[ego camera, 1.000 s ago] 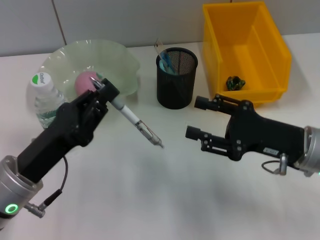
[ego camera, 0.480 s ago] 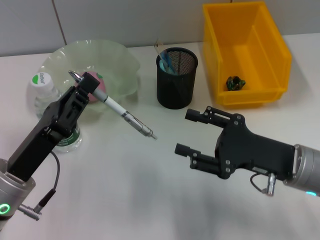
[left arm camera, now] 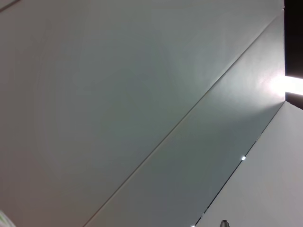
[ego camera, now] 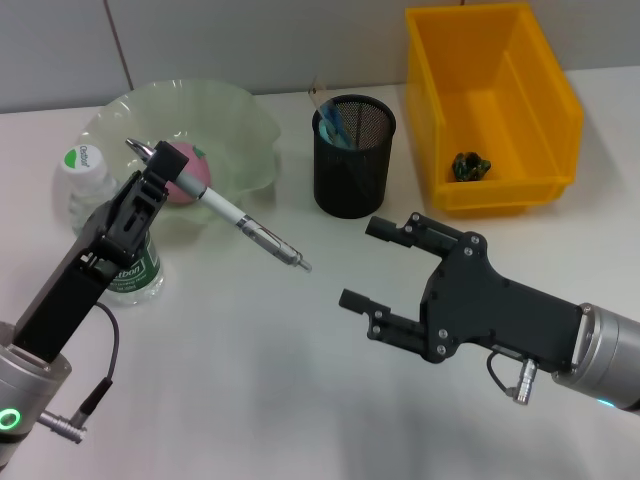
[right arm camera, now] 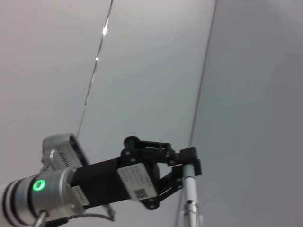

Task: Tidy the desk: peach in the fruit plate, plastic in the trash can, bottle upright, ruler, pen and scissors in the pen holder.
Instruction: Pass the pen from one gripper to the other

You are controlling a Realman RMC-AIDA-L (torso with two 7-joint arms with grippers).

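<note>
Over the white desk (ego camera: 250, 380), the left gripper (ego camera: 160, 172) has its jaws clamped on the upper end of a white-barrelled pen with a silvery tip (ego camera: 245, 224), holding it aslant in the air with the button end angled down toward the middle of the desk. Holding it near the writing point leaves the long barrel free, which suits either dropping it button-first into the black mesh pen holder (ego camera: 353, 155) or passing it across.

The right gripper (ego camera: 375, 272) hangs well short of the button end with its jaws spread wide and turned toward the pen, so a handover looks likely, though I can't be sure.

A pink peach (ego camera: 186, 178) already sits in the pale green wavy-edged fruit plate (ego camera: 240, 125). A clear plastic bottle with a green-marked white cap (ego camera: 88, 180) stands upright beside it. Something dark and crumpled (ego camera: 470, 165), probably the plastic, lies in the yellow bin (ego camera: 520, 90) serving as trash can.
</note>
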